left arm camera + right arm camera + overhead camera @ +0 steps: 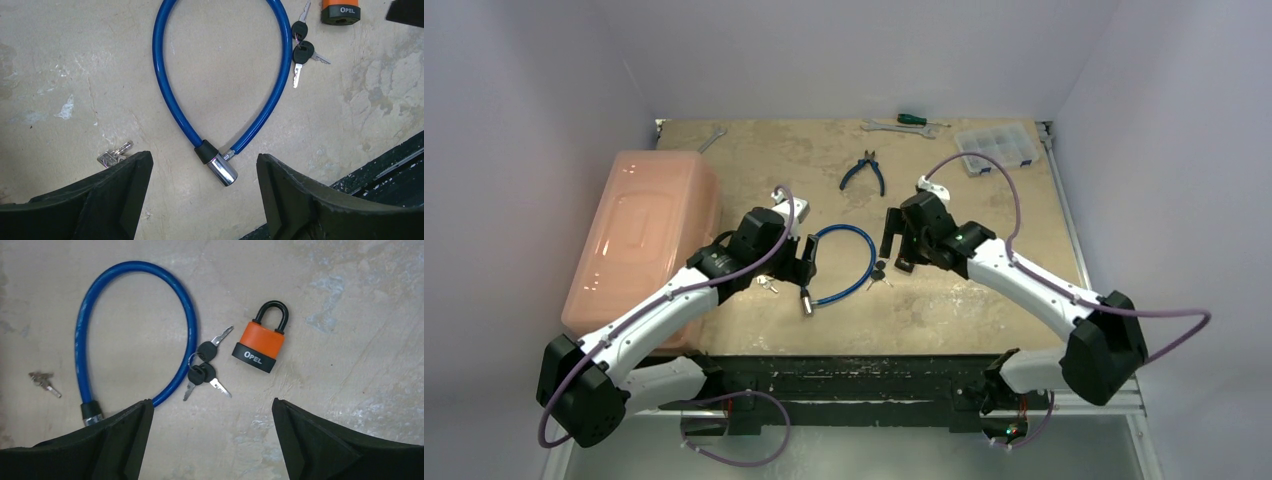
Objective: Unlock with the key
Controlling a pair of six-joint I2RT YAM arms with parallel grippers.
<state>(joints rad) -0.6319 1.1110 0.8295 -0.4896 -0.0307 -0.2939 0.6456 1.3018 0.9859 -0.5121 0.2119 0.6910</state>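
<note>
A blue cable lock (172,100) lies looped on the table, its chrome cylinder (223,171) pointing at the near edge. My left gripper (203,165) hovers open over that cylinder, touching nothing. A bunch of black-headed keys (202,367) lies just right of the cable (187,315), beside an orange padlock (260,342) with a closed black shackle. My right gripper (212,405) stands wide open above the padlock, just short of the keys. A small silver key pair (115,155) lies left of the cable, partly behind my left finger. From above, both grippers (804,262) (896,245) flank the loop (864,262).
A pink plastic box (639,240) fills the left side. Blue-handled pliers (864,172), a screwdriver (911,119), a wrench (894,127) and a clear compartment case (996,148) lie at the back. The table's dark front edge (874,370) runs close below the lock cylinder.
</note>
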